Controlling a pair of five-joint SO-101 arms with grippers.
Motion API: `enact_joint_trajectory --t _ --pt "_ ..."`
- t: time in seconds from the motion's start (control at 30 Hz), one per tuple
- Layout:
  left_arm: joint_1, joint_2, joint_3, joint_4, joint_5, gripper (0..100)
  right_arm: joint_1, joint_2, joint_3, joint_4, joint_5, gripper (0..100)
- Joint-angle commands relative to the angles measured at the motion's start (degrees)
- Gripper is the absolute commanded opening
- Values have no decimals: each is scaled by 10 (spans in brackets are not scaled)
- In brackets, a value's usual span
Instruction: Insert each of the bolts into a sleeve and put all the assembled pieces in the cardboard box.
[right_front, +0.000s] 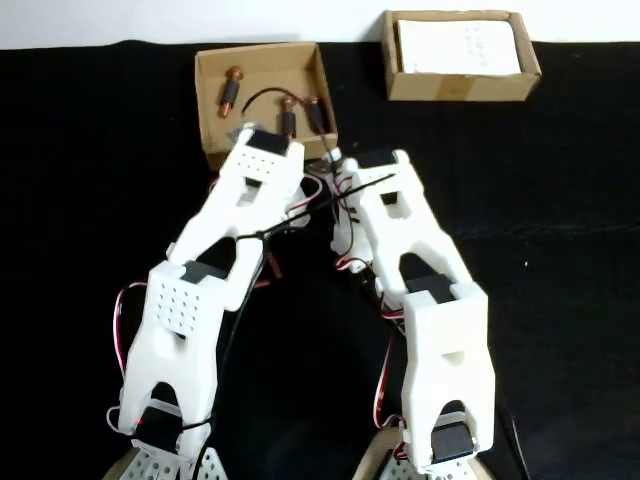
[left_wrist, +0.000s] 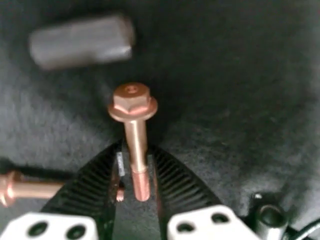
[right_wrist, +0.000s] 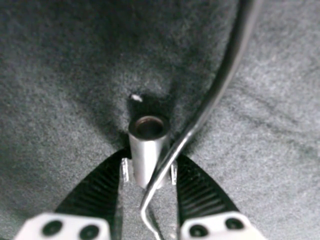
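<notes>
My left gripper (left_wrist: 136, 150) is shut on the shank of a copper bolt (left_wrist: 133, 107), whose hex head points away from the jaws above the black mat. A grey sleeve (left_wrist: 80, 40) lies on the mat beyond it, and a second bolt (left_wrist: 25, 189) lies beside the fingers. My right gripper (right_wrist: 148, 157) is shut on another grey sleeve (right_wrist: 147, 140), its open bore facing outward. The cardboard box (right_front: 209, 100) at the back holds three bolt-and-sleeve pieces (right_front: 231, 90). The ends of both arms (right_front: 262, 160) (right_front: 375, 175) sit close together just in front of that box.
A second cardboard box (right_front: 460, 85) with white paper inside stands at the back right. A black cable (right_wrist: 220, 85) crosses in front of the right gripper's sleeve. Black mat (right_front: 90, 200) covers the table on either side of the arms.
</notes>
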Motion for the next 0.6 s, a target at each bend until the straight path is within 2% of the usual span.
enact_joint_trajectory --t 0.0,0.27,0.4,0.57 --pt "7 -6 -69 35 -81 8 22 6 -4 -26 -5 9" --pt "11 -1 -109 53 -336 10 22 6 -4 -25 -5 9" --pt "11 -1 -98 51 -361 22 22 6 -4 -25 -5 9" --pt "10 -1 -78 50 -360 176 22 6 -4 -25 -5 9"
